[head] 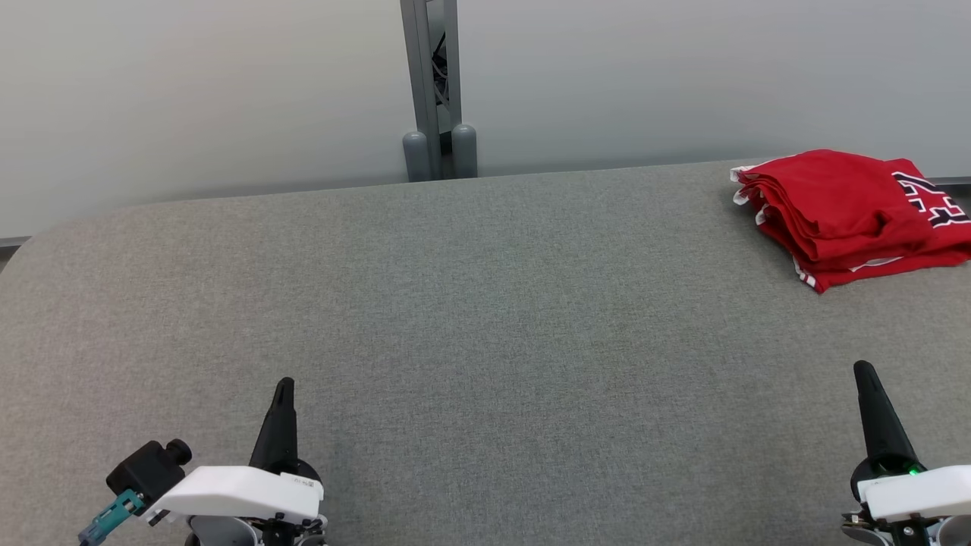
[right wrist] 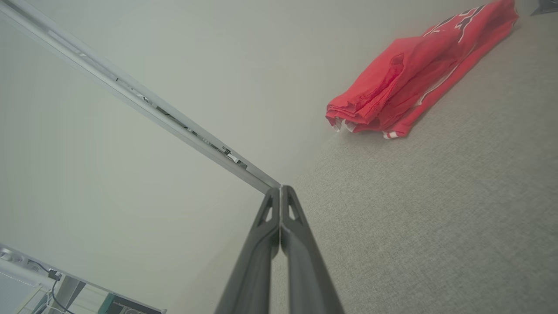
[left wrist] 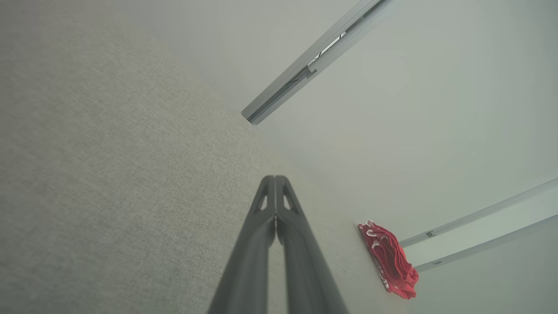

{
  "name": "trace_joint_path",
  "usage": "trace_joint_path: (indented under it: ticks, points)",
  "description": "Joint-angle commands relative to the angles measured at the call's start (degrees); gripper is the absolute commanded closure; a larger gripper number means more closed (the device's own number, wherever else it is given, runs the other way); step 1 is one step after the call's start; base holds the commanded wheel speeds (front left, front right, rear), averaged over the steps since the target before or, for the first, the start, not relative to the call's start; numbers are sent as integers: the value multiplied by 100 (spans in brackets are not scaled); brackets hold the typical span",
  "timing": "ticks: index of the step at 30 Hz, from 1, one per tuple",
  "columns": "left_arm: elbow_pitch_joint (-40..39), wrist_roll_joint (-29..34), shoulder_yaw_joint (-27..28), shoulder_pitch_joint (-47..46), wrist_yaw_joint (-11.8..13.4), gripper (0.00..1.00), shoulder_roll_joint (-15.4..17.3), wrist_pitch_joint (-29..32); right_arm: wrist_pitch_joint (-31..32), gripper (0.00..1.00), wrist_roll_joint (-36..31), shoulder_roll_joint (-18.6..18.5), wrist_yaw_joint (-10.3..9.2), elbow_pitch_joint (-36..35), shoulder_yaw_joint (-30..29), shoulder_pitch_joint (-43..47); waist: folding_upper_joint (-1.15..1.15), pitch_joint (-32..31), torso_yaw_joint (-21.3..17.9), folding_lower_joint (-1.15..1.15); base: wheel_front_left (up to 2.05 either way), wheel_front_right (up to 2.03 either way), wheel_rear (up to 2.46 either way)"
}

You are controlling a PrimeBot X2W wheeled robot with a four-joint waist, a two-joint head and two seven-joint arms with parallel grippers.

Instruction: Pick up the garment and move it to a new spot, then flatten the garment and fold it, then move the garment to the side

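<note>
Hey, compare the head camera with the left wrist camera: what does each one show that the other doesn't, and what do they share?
Head view's own: the left gripper and right gripper side by side, both shut and holding nothing, the black lettering on the garment, and the post's two rounded feet. Left wrist view's own: the left fingers up close, tips pressed together, and two pale rails on the wall behind the garment. Shared: the folded red garment lying at the far right of the grey table, and the grey post.
</note>
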Motion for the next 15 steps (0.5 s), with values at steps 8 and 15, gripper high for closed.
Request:
trace_joint_path:
  ticks: [8,15]
  points:
    - [75,-601,63,-314,-162,100,40,109,152,100,626,-82,1,16,-141,-171,0,-10,25,0,0,0,0]
    - [172,-1023,91,-442,-265,100,41,194,264,100,1068,-91,1,68,-223,-202,0,-18,48,0,0,0,0]
